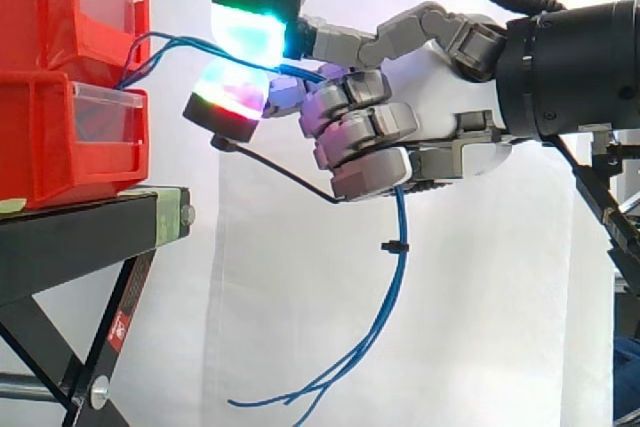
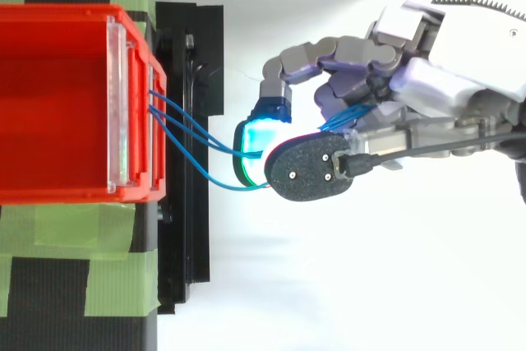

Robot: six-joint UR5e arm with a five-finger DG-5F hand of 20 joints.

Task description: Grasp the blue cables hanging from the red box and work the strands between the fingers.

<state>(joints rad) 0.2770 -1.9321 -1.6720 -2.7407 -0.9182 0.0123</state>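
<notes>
Cables: the blue cables [image 1: 385,307] come out of the front of the red box [image 1: 45,17], roughly where the upper bin sits on the lower one. They cross the open gap to the hand, then drop out below it and dangle free.
Hand: the hand [image 1: 440,87] is clamped on the strands. Two glowing pads [image 1: 248,29] pinch them on the box side, and the other fingers are curled round the bundle further back.
Slack: the run from box to pads has a gentle curve in both views, so I'd say there's not a lot of spare length.
Worry 1: if the arm backs away while the pinch holds, that curve gets used up fast. Then the pull goes straight into the box, so strands could yank out or the bins could slide.
Worry 2: the box sits near the front edge of the black stand [image 1: 80,237], and I can't tell if the green tape [image 2: 49,236] actually holds it down.
Worry 3: a small black clip [image 1: 395,245] sits on the hanging part just below the curled fingers. Rolling the strands could drag it up into the fingers and jam it there.
Worry 4: the strands look bunched as one bundle, so the fingers may just squeeze the lot rather than separate them. Loosen the pinch too much and they'd slip out.
</notes>
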